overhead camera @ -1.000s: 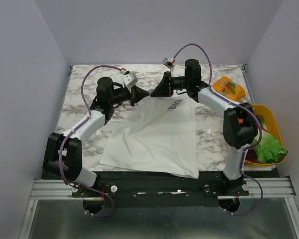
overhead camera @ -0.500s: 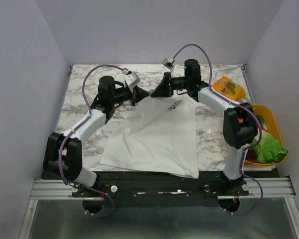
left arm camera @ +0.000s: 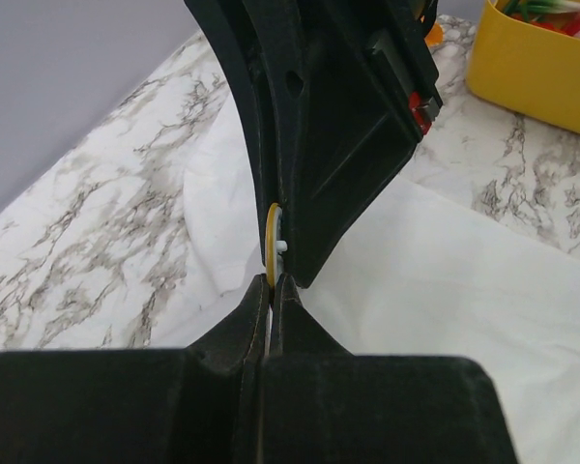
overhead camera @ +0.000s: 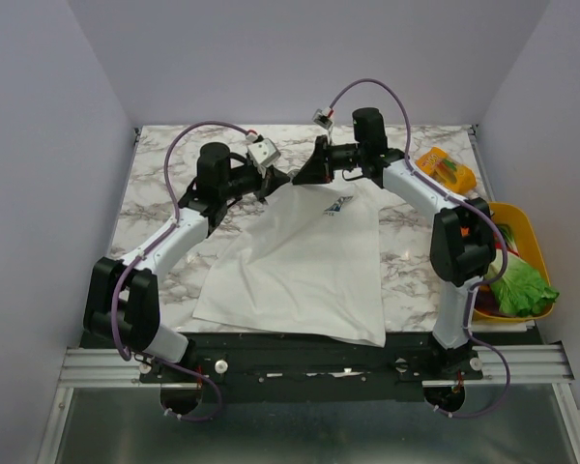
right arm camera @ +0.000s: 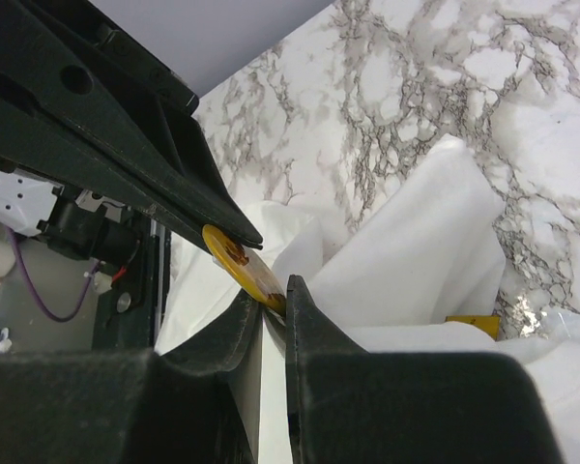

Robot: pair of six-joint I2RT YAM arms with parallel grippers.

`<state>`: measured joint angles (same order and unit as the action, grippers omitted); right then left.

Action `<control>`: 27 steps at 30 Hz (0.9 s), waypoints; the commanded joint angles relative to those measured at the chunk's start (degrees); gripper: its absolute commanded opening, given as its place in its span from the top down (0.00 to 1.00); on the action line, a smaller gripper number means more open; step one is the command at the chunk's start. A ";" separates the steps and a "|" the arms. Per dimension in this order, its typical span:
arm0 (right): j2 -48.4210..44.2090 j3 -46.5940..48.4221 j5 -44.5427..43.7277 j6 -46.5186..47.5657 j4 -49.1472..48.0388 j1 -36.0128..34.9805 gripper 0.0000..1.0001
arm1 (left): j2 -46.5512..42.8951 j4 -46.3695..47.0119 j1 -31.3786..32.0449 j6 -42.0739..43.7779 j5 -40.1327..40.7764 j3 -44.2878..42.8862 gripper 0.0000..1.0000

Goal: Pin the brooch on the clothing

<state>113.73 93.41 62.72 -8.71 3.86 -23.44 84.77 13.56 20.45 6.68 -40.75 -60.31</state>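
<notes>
The white T-shirt [overhead camera: 300, 266] lies on the marble table, its collar end raised between my two grippers; its blue emblem [overhead camera: 336, 205] shows on the chest. The brooch [right arm camera: 237, 261] is a small yellow disc, seen edge-on in the left wrist view [left arm camera: 271, 237]. My left gripper [left arm camera: 272, 280] is shut on one edge of it. My right gripper [right arm camera: 275, 295] is shut on the opposite edge, with shirt fabric [right arm camera: 416, 251] bunched right beside it. In the top view the left gripper [overhead camera: 282, 180] and right gripper [overhead camera: 303, 176] meet tip to tip above the collar, with the brooch between them.
An orange snack packet [overhead camera: 445, 171] lies at the back right. A yellow bin [overhead camera: 534, 253] with green and red items stands at the right edge. Walls enclose the table on three sides.
Both grippers have turned slightly almost in place, staying tip to tip. The shirt's collar end and emblem have hardly moved.
</notes>
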 commanded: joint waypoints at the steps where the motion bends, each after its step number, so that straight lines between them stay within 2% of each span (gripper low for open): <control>1: 1.32 3.10 -10.15 -0.08 2.47 -1.52 0.99 | -2.59 -1.43 4.69 1.58 -6.45 0.28 1.00; 10: 0.70 2.31 -12.53 -3.85 0.63 -1.52 0.99 | -4.70 -0.73 4.87 1.50 -4.69 3.00 1.00; 16: -0.18 -0.33 -12.44 -6.58 -3.42 -1.43 0.99 | -6.37 4.28 4.52 -0.43 -1.97 7.75 1.00; 27: -2.64 -7.36 -12.10 -12.20 -16.51 -0.20 0.99 | -7.34 8.49 2.32 -4.39 -2.05 10.30 1.00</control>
<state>112.81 87.70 58.65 -16.25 -2.42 -25.04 80.07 19.97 21.12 4.58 -34.44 -51.16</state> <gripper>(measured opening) 0.181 0.011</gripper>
